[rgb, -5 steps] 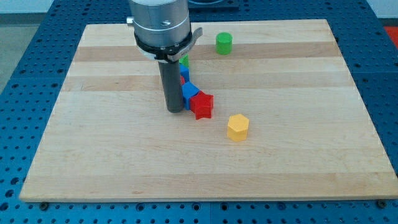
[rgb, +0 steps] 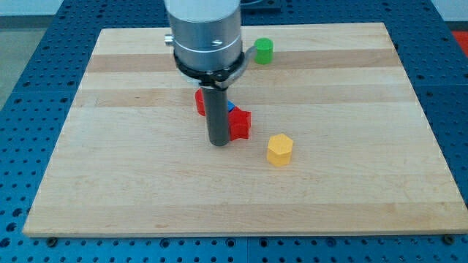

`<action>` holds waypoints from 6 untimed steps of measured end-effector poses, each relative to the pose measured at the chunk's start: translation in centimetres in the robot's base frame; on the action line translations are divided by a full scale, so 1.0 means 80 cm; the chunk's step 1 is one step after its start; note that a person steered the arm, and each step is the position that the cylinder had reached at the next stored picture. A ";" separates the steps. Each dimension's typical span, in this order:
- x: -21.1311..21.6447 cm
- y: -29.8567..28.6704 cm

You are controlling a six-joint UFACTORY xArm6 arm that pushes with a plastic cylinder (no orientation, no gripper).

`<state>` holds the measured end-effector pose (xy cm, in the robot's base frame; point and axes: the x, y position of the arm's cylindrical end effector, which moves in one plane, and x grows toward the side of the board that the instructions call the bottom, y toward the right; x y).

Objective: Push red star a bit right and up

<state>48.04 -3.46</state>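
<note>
Pushing the red star (rgb: 239,123) right and up requires contact at its lower-left face; my tip (rgb: 219,143) sits touching its left side near desk (rgb: 351,183) centre; the rod end effector grips nothing; avoid the yellow block (rgb: 279,149); drive diagonally.

A broad cylindrical housing (rgb: 205,33) of silver-grey metal is seen, its surface brushed and faintly glossy. A small dark hole or screw is set in its face. The lower edge is ringed by a black collar, from which a thin grey tab juts at the view's right. A straight dark grey rod (rgb: 218,109), round and matt, is fixed beneath and ends in my tip (rgb: 219,144).
</note>
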 end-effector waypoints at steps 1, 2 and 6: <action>0.000 0.015; 0.000 0.024; -0.008 0.028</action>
